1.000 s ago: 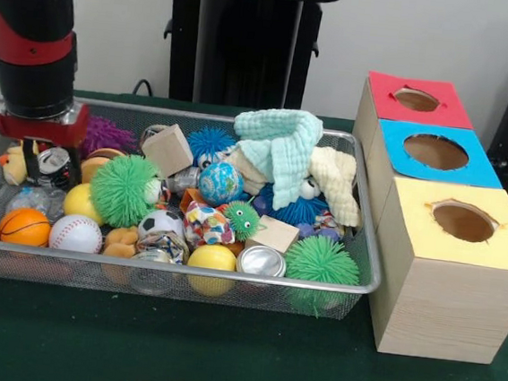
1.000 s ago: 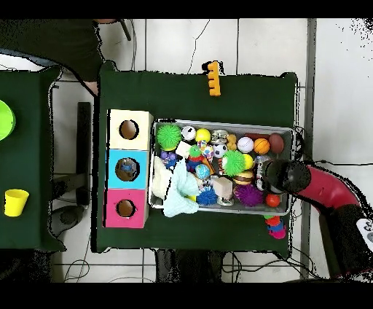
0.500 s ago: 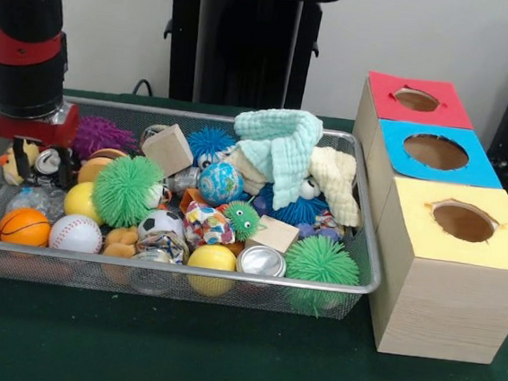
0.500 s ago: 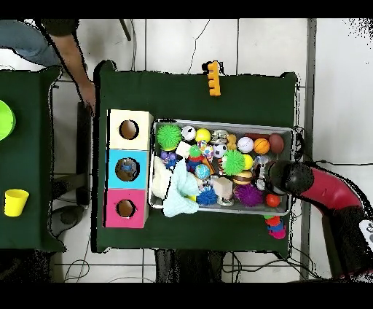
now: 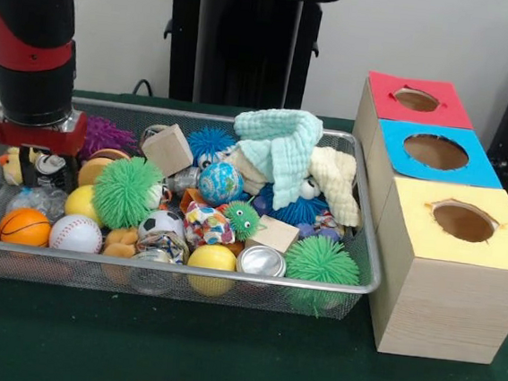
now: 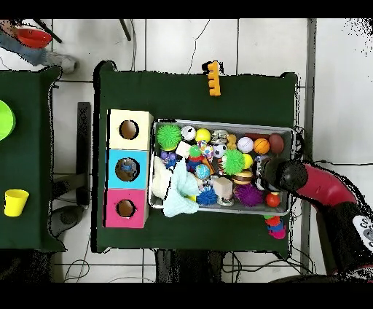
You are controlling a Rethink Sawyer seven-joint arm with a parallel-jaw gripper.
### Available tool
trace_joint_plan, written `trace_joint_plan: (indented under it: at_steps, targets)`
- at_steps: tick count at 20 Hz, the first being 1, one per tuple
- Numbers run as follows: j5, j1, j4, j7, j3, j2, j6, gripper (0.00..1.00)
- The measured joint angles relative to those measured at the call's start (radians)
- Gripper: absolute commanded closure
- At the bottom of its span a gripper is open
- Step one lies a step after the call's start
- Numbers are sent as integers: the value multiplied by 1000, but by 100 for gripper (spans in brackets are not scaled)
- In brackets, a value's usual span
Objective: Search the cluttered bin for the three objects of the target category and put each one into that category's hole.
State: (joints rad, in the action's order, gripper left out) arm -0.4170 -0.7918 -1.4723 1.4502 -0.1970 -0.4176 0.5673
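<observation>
- A wire bin [image 5: 360,255] is being shown packed to its rim on the green counter [image 5: 220,358], with little free room left between the things inside.
- The tool [image 5: 36,162] is being held low at the bin's left end in the front view, close against the side wall and just above a drink can and a yellow duck [image 5: 11,167].
- The tool is parted, but whether anything is being gripped cannot be told from either view.
- Balls are being seen just beside the tool: a basketball [image 5: 24,225], a baseball [image 5: 76,233] and a yellow ball [image 5: 83,201]; being round, no long axis is being shown.
- Three boxes with holes, red [image 5: 416,100], blue [image 5: 435,151] and yellow [image 5: 463,221], are being lined up against the bin's opposite end, well apart from the tool.
- Open counter is being left in front of the bin.
</observation>
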Motion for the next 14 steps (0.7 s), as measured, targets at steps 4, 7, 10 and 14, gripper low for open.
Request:
trace_joint_plan:
  at_steps: [4,7,10,14]
  targets:
    - [0,7,24,0,18,19,-3,0]
    - [3,9,41,0,27,32,-1,0]
    - [3,18,56,0,27,34,-3,0]
    - [4,35,82,0,31,43,-2,0]
